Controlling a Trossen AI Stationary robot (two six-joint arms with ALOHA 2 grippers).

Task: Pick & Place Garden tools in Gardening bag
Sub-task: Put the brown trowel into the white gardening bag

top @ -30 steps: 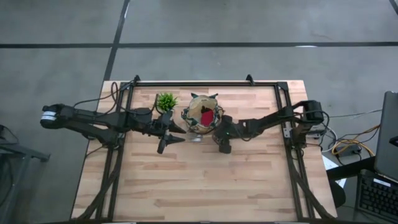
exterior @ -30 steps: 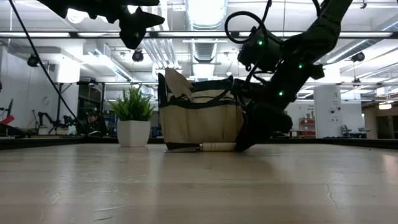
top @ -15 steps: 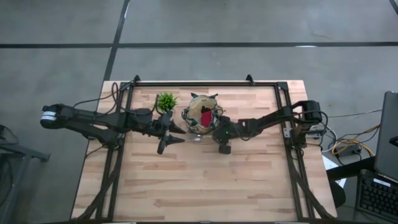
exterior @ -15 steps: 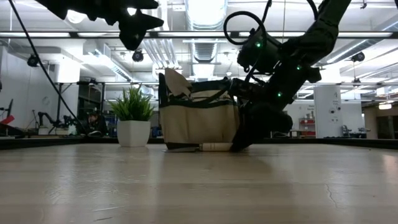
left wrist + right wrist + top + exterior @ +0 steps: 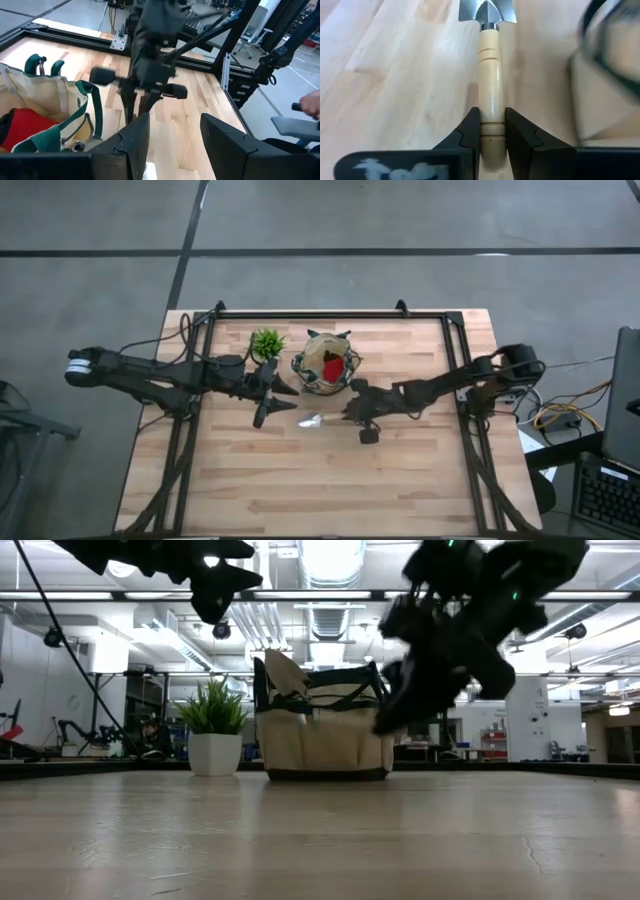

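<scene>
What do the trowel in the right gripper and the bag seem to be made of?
Trowel: the handle looks like pale, smooth wood with turned grooves; the blade looks like bare grey metal with a dull shine. The right gripper is shut on the handle. Bag: it seems to be tan woven fabric, perhaps canvas, with dark trim; its soft, creased walls suggest cloth.

One trowel [image 5: 489,95], one bag [image 5: 326,367] (perhaps fuller).

Grey concrete floor [image 5: 400,220], bright ceiling lights [image 5: 330,555]
</scene>
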